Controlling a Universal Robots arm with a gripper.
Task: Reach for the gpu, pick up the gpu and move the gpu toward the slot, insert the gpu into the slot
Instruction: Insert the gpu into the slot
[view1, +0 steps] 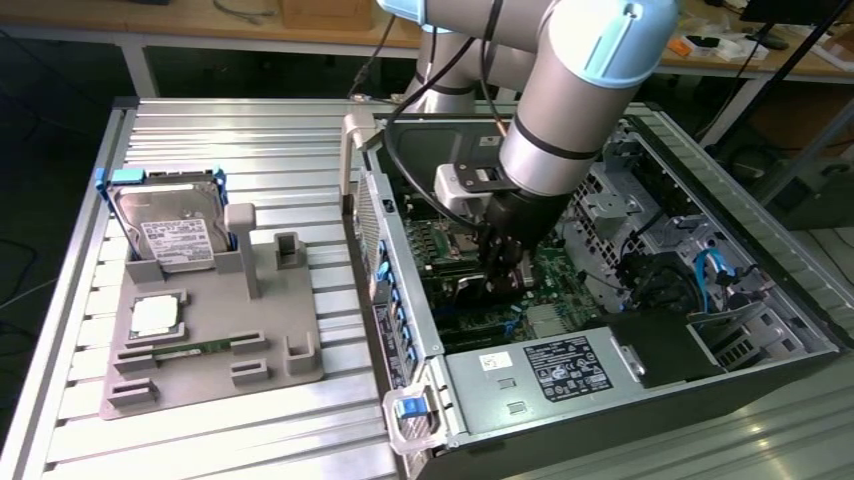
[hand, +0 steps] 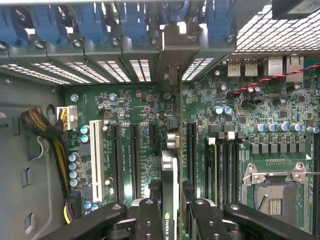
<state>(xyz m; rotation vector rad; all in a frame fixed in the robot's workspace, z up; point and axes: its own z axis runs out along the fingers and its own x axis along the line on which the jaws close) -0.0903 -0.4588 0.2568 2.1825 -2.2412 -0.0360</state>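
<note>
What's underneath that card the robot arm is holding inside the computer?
Under the gpu, gripped edge-on by the gripper, lies the green motherboard with its long parallel connectors. The card's own edge covers the strip directly beneath it, so I cannot see whether it has gone in.

Chassis walls (view1: 387, 300) stand clear of the claw (view1: 505, 275).

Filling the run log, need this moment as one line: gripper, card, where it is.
gripper: shut on gpu | gpu: held edge-on, over motherboard | bracket end: toward case rear grille | seated: cannot tell
</note>
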